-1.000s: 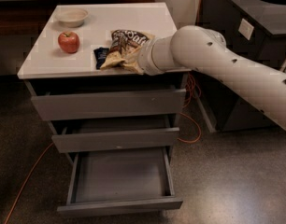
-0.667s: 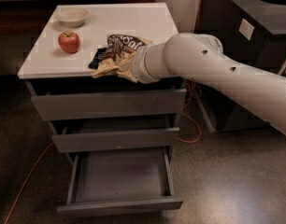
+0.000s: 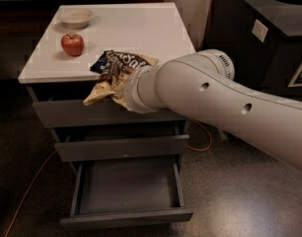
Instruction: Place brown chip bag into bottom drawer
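Since a second ago your arm has pulled the brown chip bag forward, and its tan end now hangs over the tabletop's front edge, in front of the top drawer. Your claw is at the bag, behind the wrist; it grips the bag. Below, the bottom drawer stands pulled out. An apple and a bowl sit back left.
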You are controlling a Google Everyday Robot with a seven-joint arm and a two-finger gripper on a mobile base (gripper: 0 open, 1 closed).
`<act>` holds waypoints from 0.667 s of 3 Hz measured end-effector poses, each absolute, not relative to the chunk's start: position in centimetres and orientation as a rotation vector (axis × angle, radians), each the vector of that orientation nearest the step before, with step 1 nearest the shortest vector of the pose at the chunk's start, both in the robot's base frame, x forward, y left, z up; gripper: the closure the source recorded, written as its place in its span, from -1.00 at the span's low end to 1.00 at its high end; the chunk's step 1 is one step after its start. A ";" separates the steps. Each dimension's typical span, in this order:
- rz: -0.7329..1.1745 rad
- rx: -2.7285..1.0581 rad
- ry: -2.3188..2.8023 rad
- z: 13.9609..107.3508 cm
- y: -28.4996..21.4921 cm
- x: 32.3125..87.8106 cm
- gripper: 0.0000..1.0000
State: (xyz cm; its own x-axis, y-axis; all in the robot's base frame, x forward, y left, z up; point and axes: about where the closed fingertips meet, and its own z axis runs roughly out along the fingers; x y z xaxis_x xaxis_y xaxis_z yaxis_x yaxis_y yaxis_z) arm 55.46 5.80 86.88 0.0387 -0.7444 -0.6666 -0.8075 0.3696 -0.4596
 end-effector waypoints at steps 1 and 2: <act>0.106 -1.425 1.728 86.6 7.6 51.6 1.00; 0.137 -1.460 1.719 86.5 8.5 49.7 1.00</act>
